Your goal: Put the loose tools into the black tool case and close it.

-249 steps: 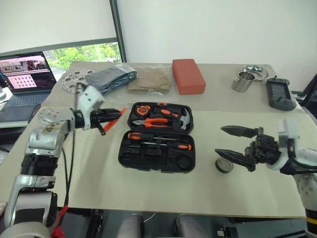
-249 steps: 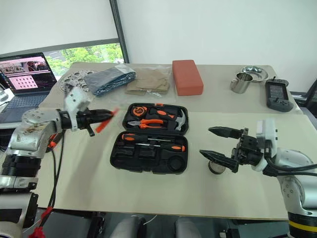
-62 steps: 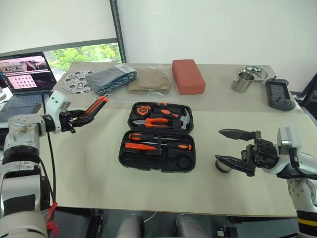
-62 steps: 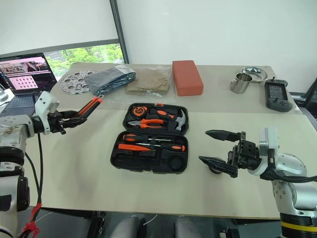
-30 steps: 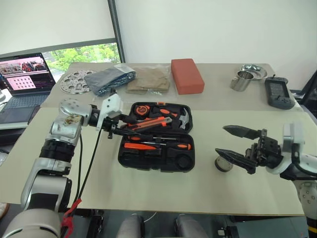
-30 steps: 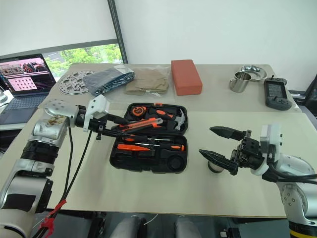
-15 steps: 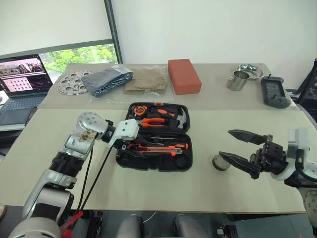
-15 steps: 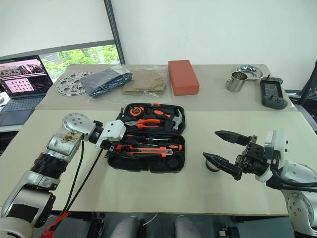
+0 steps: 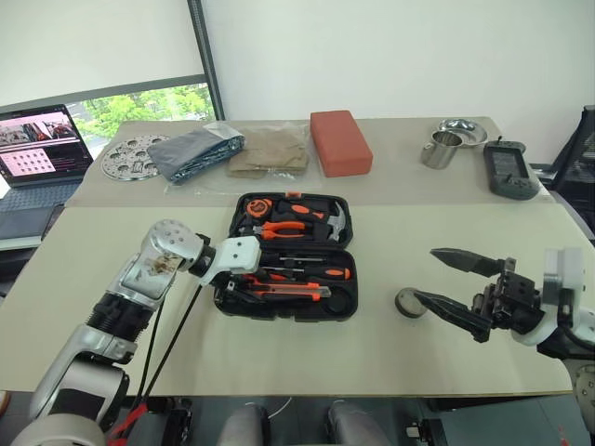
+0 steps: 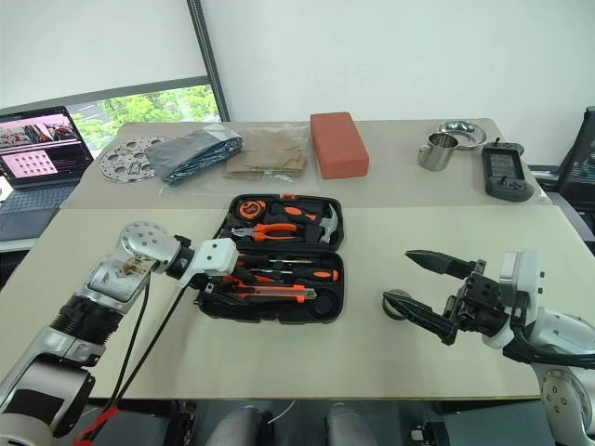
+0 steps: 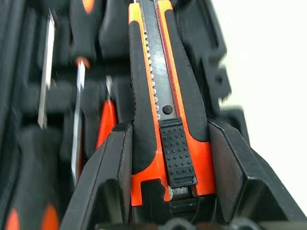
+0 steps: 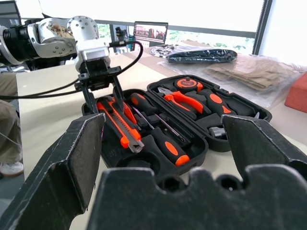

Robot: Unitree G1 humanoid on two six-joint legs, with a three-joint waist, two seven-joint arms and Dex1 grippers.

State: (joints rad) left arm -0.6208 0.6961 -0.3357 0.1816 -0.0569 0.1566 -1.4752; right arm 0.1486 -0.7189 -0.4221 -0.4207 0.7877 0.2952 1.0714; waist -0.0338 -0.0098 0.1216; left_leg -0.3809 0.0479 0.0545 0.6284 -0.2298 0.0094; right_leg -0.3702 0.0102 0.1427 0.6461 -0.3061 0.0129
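Observation:
The black tool case [image 9: 342, 307] lies open in the middle of the table. Pliers, a hammer and a tape measure fill its far half, and screwdrivers [image 9: 314, 272] lie in its near half. My left gripper [image 9: 231, 283] is shut on the orange-and-black utility knife [image 9: 284, 293], which lies low across the near half, pointing right. In the left wrist view the knife [image 11: 160, 91] sits between both fingers [image 11: 115, 167]. The grey tape roll [image 9: 406, 302] lies on the table right of the case. My right gripper [image 9: 426, 275] hangs open beside the roll, nothing in it.
At the back of the table lie a red-orange block [image 9: 338, 153], a tan bag [image 9: 270, 149], a grey bag [image 9: 195, 149] and a perforated disc [image 9: 125, 153]. Back right stand a steel cup [image 9: 437, 149], a bowl [image 9: 460, 128] and a handheld device [image 9: 507, 172]. A laptop [image 9: 37, 139] is far left.
My left gripper has sunk with the utility knife, from above the case's middle down into its near half. The camera has shifted a little. The right gripper has stayed put.

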